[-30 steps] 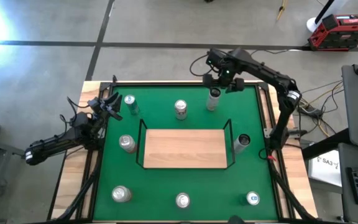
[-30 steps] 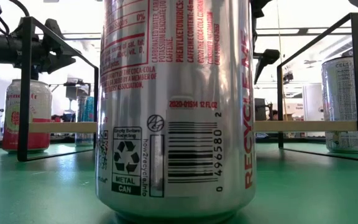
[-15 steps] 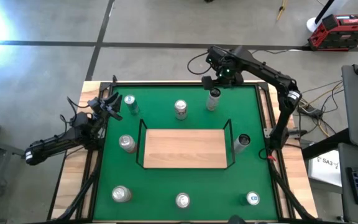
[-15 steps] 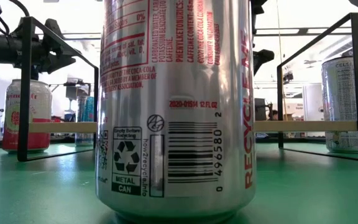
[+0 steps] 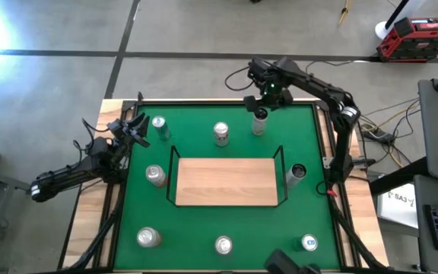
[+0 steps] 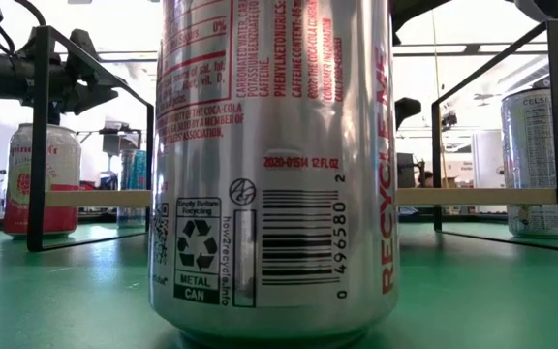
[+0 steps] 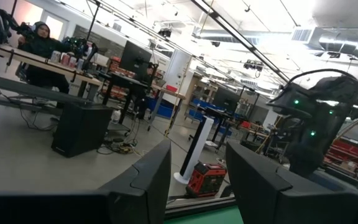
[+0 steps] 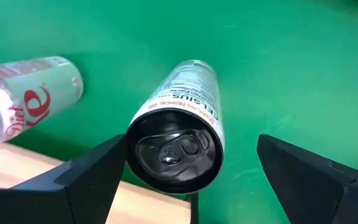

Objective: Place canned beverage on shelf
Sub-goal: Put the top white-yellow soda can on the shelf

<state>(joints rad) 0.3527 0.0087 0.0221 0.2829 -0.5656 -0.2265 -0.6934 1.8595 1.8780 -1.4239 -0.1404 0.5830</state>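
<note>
Green felt beneath us, our right gripper (image 5: 261,103) hangs fingers apart above the slim can (image 5: 259,120); left gripper (image 5: 131,129) parted too

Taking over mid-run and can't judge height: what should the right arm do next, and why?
Probably lower the right tool straight down around the Celsius can. The wrist view shows its open fingers either side of the can's top, not touching it. The shelf holds no cans. The left tool waits at the table's left edge.
</note>
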